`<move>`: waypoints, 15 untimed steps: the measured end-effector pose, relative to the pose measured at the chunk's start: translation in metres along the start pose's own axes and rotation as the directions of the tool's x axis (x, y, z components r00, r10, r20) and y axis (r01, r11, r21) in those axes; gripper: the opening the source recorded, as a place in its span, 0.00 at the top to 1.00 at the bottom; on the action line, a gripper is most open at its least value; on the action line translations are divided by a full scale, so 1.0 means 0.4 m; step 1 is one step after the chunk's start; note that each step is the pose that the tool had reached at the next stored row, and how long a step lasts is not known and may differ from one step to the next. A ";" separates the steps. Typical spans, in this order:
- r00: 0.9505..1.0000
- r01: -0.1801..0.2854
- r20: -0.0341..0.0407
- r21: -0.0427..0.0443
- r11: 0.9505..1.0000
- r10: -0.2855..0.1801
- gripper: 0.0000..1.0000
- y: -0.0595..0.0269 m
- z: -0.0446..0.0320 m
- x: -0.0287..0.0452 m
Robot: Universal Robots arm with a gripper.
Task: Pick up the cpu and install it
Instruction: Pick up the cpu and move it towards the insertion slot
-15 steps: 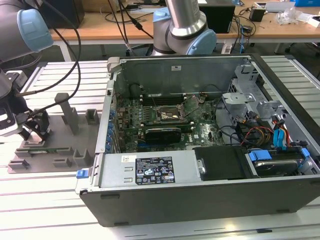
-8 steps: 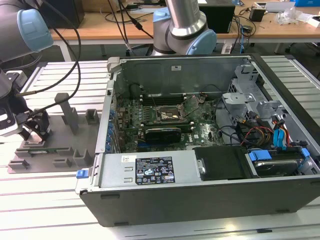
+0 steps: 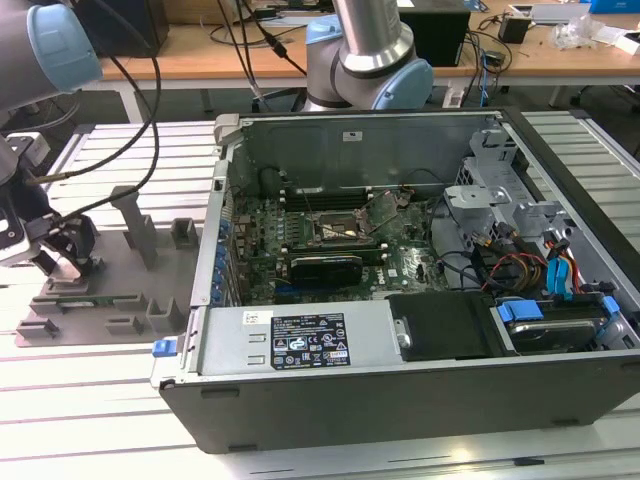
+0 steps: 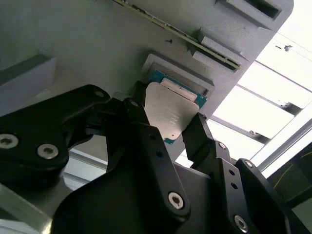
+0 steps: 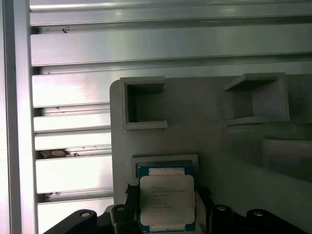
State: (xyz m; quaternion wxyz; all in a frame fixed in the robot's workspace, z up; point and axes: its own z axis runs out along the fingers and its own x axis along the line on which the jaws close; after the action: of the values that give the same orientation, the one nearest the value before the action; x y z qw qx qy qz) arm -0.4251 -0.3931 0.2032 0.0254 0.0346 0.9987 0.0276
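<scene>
The cpu (image 4: 169, 108), a flat square chip with a silver top and a teal rim, sits between my two black fingers just over its shallow pocket in the grey moulded tray (image 3: 120, 300). My gripper (image 4: 168, 124) is shut on it, one finger (image 4: 140, 113) against each opposite edge. The first wrist view shows the cpu (image 5: 166, 200) from above, with the pocket's raised frame (image 5: 165, 160) just beyond it. In the exterior view my gripper (image 3: 62, 262) is low over the tray at that view's left, well away from the open computer case (image 3: 400, 400) and its motherboard socket (image 3: 337, 230).
Upright posts (image 3: 135, 225) and square pockets (image 5: 142, 105) rise from the tray around the gripper. The tray lies on a slatted aluminium table (image 3: 90, 420). Inside the case lie a black card (image 3: 326, 268), cables (image 3: 520, 270) and a drive cage (image 3: 495, 185). My arm's base (image 3: 370, 60) stands behind the case.
</scene>
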 end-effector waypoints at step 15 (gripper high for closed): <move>1.000 0.000 0.000 0.000 1.000 0.000 0.45 0.006 -0.098 -0.007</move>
State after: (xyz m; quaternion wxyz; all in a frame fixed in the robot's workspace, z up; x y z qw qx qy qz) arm -0.4243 -0.3931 0.2424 0.0254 0.0346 0.9987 0.0276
